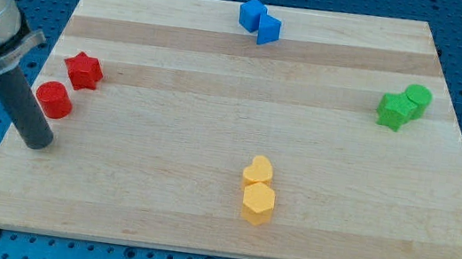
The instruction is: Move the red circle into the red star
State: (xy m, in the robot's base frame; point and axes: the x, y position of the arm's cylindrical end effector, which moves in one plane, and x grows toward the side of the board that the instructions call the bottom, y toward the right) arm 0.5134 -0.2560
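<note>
Camera view: our tip (36, 143) sits just below-left of red circle (54, 99), which lies near red star (83, 70) w/ small gap; push unfinished; we've no jaws, nothing gripped

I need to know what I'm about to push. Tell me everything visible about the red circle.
The red circle is a short, matte, plastic-looking cylinder lying flat on the wooden board near the view's left edge. The red star sits just up and right of it, a narrow gap between them. My tip rests below and slightly left of the circle, close but apparently not touching.
</note>
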